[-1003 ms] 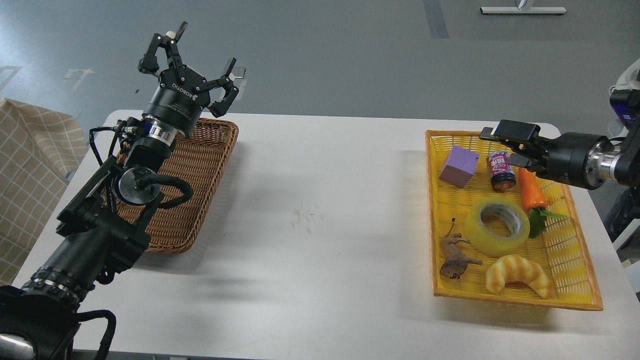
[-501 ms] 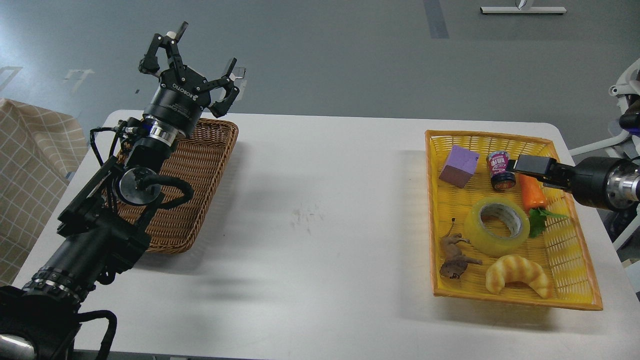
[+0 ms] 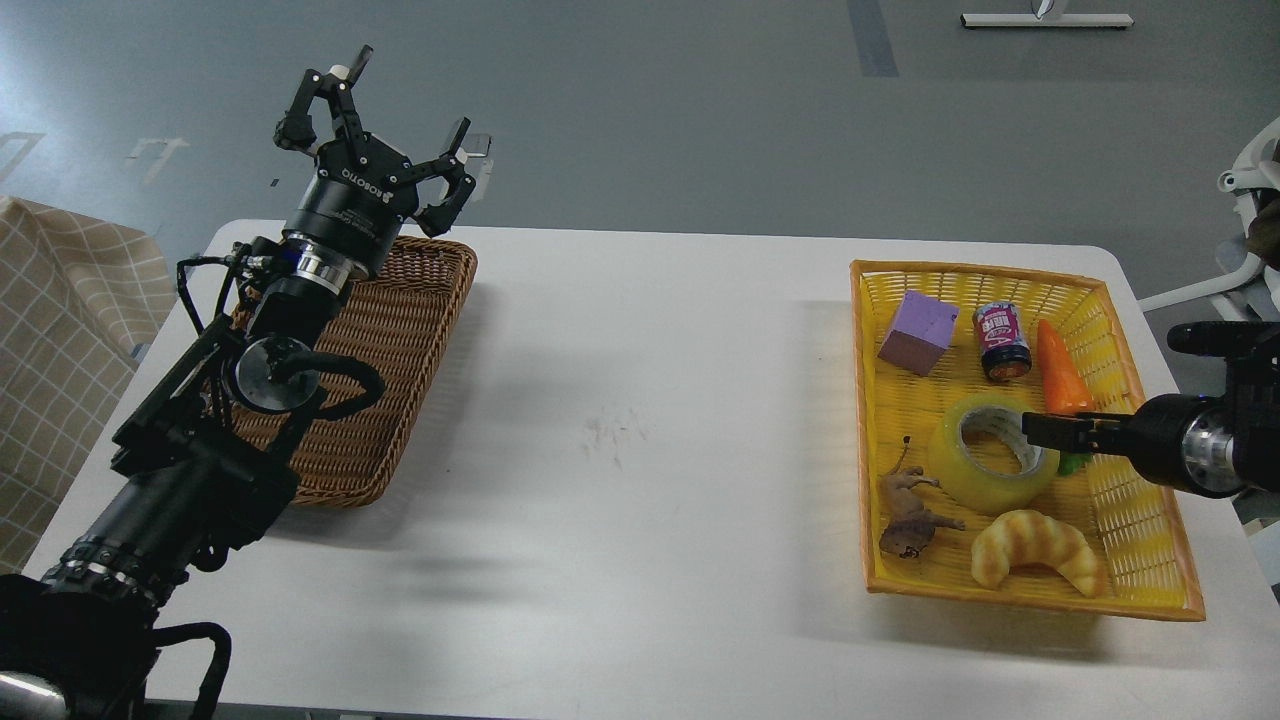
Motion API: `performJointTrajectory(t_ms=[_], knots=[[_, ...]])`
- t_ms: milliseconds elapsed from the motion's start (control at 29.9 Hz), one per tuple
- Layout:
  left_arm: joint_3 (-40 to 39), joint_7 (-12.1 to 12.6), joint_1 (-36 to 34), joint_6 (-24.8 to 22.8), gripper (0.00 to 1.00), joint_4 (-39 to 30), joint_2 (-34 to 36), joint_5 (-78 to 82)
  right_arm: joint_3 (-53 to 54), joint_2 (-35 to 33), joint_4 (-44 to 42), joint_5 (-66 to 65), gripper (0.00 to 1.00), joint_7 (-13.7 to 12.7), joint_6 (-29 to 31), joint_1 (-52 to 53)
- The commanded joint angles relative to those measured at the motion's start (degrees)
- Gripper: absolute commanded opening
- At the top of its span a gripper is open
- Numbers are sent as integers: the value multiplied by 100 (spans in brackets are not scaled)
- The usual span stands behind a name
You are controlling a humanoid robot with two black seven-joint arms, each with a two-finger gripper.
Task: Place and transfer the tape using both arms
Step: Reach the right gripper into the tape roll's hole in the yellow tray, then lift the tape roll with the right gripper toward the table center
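The tape (image 3: 962,478), a yellow translucent roll with a grey-white core, lies flat in the yellow basket (image 3: 858,400) at the table's right. My right gripper (image 3: 1034,431) comes in from the right, low over the basket, with its tip at the roll's right rim. It is seen edge-on and dark, so its fingers cannot be told apart. My left gripper (image 3: 385,120) is open and empty, raised with its fingers pointing up above the far end of the brown wicker basket (image 3: 400,330) at the left.
The yellow basket also holds a purple cube (image 3: 918,332), a small can (image 3: 1003,340), a toy carrot (image 3: 1060,372), a croissant toy (image 3: 1035,550) and a brown toy animal (image 3: 910,515). The white table (image 3: 640,420) lies between the baskets. A checked cloth (image 3: 60,300) hangs at the left.
My right gripper has drawn back from the basket's far end near the can and come down toward me to the tape's right rim. The left arm has hardly moved.
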Motion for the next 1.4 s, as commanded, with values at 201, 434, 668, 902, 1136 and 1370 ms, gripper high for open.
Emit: performJointTrajectory(t_ms=[201,434,668,902,1136,1370], knots=[[0,-2,10,0,98,1,-5,0,1,116,-19,-50,86,8,-10,5],[0,-2,19,0,98,1,-5,0,-8,230,-202,-217,71,8,-1,-3],[0,-2,19,0,98,1,-5,0,-25,318,-256,-217,63,16,34,-3],[0,-2,19,0,98,1,-5,0,-34,423,-388,-209,51,34,69,-3],[-9,-2,19,0,98,1,-5,0,-219,432,-396,-200,32,52,69,5],[-9,-2,19,0,98,1,-14,0,-210,415,-370,-156,0,87,136,76]])
